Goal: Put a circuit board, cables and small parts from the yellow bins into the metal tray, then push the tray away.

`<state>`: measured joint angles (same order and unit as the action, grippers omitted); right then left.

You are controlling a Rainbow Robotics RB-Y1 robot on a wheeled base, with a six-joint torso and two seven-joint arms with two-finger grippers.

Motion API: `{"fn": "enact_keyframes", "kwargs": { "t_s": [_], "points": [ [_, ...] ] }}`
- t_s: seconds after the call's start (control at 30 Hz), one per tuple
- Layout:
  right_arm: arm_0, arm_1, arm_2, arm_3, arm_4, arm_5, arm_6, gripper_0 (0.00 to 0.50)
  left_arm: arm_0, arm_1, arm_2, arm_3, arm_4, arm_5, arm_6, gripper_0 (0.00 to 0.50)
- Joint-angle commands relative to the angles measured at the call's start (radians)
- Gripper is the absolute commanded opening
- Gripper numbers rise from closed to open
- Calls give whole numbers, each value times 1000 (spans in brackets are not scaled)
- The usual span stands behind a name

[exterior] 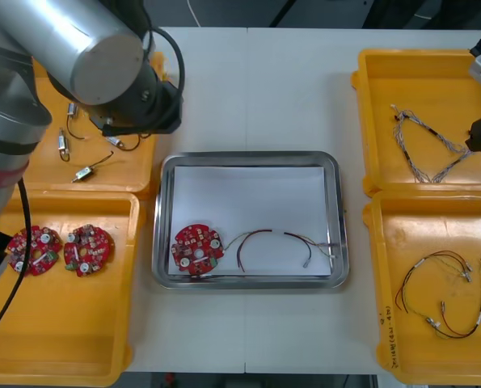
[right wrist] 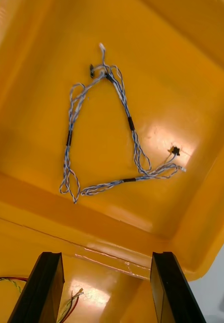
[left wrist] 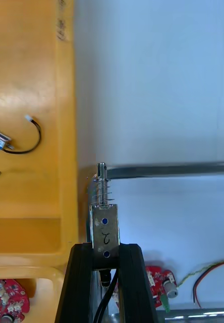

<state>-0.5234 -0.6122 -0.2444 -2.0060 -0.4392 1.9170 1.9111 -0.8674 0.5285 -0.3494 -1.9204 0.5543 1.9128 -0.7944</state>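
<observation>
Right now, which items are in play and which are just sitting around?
In play: small metal part in jaws of left gripper; metal tray with circuit board and red and yellow cable; twisted blue and white cable ahead of open right gripper.
Lying about: two spare boards, loose metal parts, spare cables.

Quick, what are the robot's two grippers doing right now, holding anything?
Left gripper: shut on a small metal part, at the metal tray's edge.
Right gripper: open, empty, above a yellow bin.
</observation>
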Motion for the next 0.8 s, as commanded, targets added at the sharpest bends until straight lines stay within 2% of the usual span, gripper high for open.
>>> {"fn": "enact_keyframes", "kwargs": {
  "t_s": [0.03,0.33,0.57,0.8],
  "points": [
    [-70,-31,-41,81,19,3,-127,500,-30,-44,-103,-14,15,7,76,0],
    [-136,-31,-44,234,57,3,-264,500,-18,-71,-209,78,16,-63,89,1],
    [-198,-31,-47,357,57,3,-397,500,34,-73,-281,95,-37,-141,103,2],
    [-234,-31,-47,434,62,-47,-509,500,54,-71,-318,112,-53,-161,115,1]
  ]
}}
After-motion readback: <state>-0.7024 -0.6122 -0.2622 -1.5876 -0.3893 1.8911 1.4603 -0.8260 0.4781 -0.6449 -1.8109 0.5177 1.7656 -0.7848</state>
